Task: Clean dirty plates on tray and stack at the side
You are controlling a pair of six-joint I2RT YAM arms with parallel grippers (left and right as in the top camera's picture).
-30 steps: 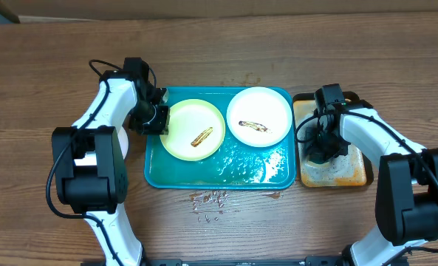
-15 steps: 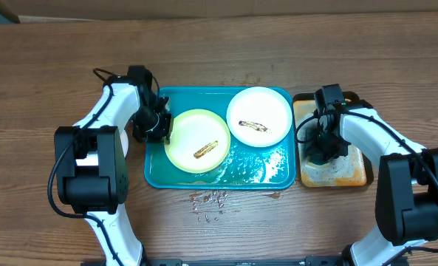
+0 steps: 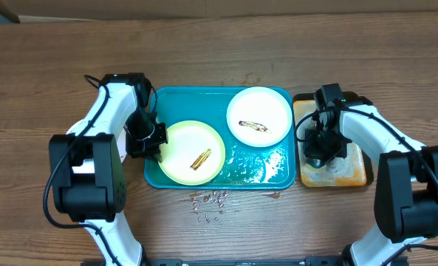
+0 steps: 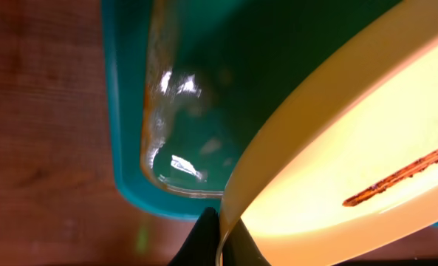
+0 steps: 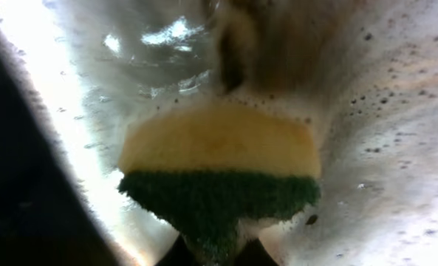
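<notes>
Far left, the left gripper (image 3: 153,142) is clamped on the left rim of the pale yellow-green plate (image 3: 193,154). In the left wrist view, that rim is seen pinched right between the two fingertips. The plate is found in the front-left part of the teal tray (image 3: 281,179), with its gripped edge close by the tray's left rim. A brown smear (image 3: 201,159) is carried in its middle. Whether it's lifted off the tray floor can't be told, tbh. Soapy water is spread over the tray's floor.

A bit further right, the white plate (image 3: 259,117) is laid flat in the tray's back-right corner. It's also marked with a brown streak and is well apart from either gripper. Some drops (image 3: 210,199) are spilled on the wooden table (image 3: 41,89) just in front of the tray.

Far right, the right gripper (image 3: 321,154) is lowered into the orange-brown tray (image 3: 360,176). It's closed on the sponge (image 5: 219,159), which is yellow with a green scrub side, and foam is seen all around it.
</notes>
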